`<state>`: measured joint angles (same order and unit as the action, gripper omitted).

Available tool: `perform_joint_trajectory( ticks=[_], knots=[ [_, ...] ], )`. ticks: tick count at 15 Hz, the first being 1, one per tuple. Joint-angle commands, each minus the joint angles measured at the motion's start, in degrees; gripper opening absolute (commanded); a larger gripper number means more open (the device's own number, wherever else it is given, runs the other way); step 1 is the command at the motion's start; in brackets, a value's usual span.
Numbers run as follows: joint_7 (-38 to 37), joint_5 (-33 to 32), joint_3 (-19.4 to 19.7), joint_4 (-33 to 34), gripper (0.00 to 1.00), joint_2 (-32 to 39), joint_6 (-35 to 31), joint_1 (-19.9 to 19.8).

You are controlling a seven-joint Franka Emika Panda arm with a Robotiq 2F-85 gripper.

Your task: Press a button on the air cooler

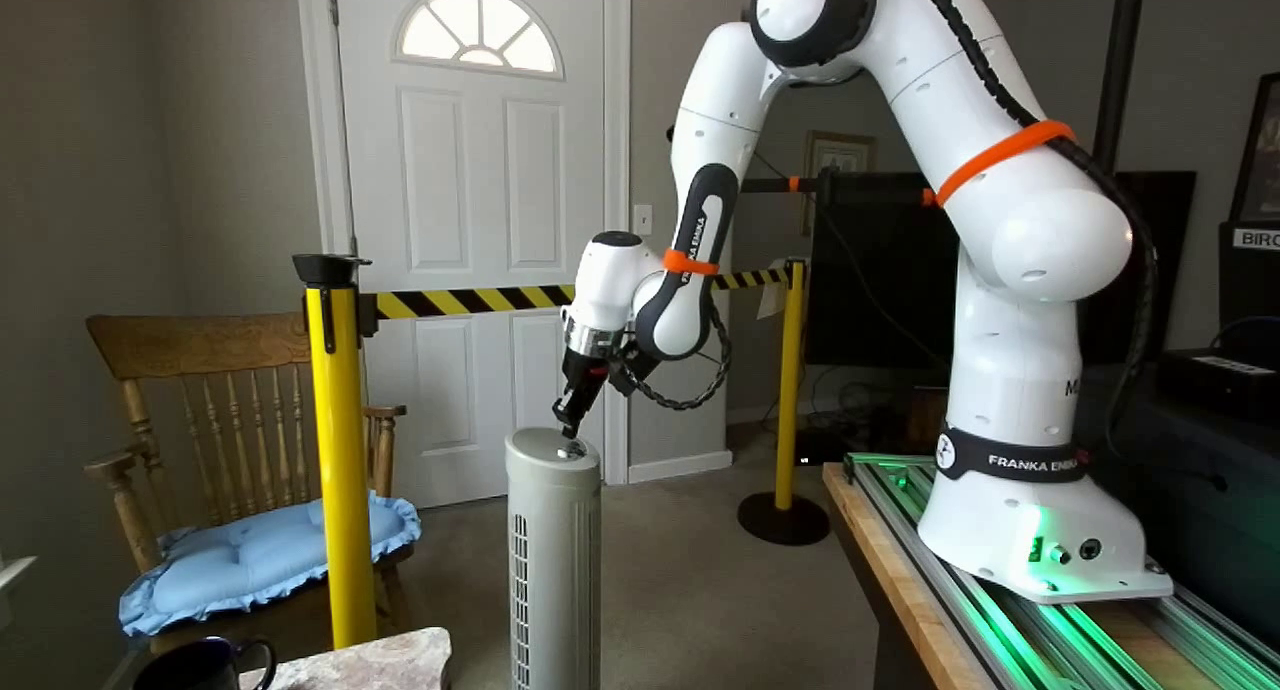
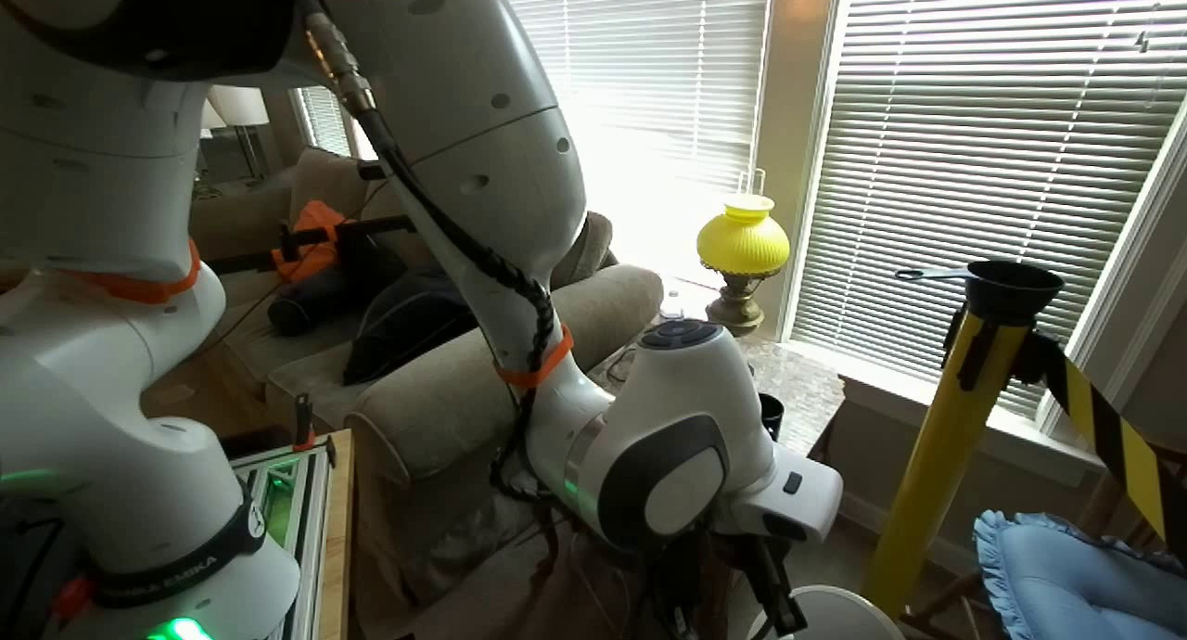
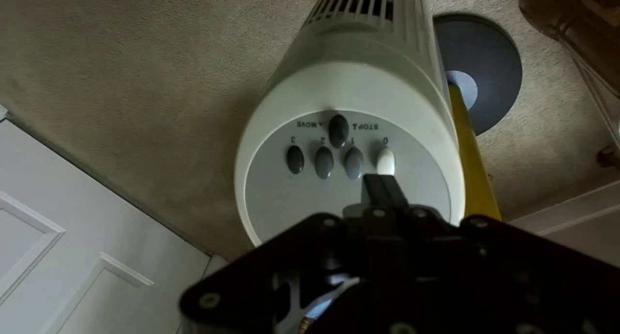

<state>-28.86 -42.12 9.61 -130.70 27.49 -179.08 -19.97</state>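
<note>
The air cooler is a slim upright white-grey tower with a slatted grille, standing in an exterior view. Its top rim shows at the bottom of an exterior view. In the wrist view the grey top panel fills the middle. It carries a white button marked 0, grey buttons marked 1 and 2, a dark button 3 and a dark MOVE/STOP button. My gripper is shut and empty, pointing down at the panel. Its fingertips overlap the white button's lower edge; contact cannot be told.
A yellow barrier post with striped tape stands beside the cooler, and another post behind. A rocking chair with a blue cushion is near. A stone-topped table with a dark mug is in front. A sofa stands alongside.
</note>
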Motion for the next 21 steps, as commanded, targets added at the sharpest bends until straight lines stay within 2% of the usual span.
perform_joint_trajectory(
  ticks=[1,12,21],
  knots=[
    [-0.3,-0.7,0.9,1.7,0.00,3.4,-2.5,0.8],
    [-0.4,-0.4,4.5,3.8,0.00,7.3,-6.9,4.0],
    [1.2,-0.5,2.4,3.8,0.00,8.4,-6.2,2.4]
  ],
)
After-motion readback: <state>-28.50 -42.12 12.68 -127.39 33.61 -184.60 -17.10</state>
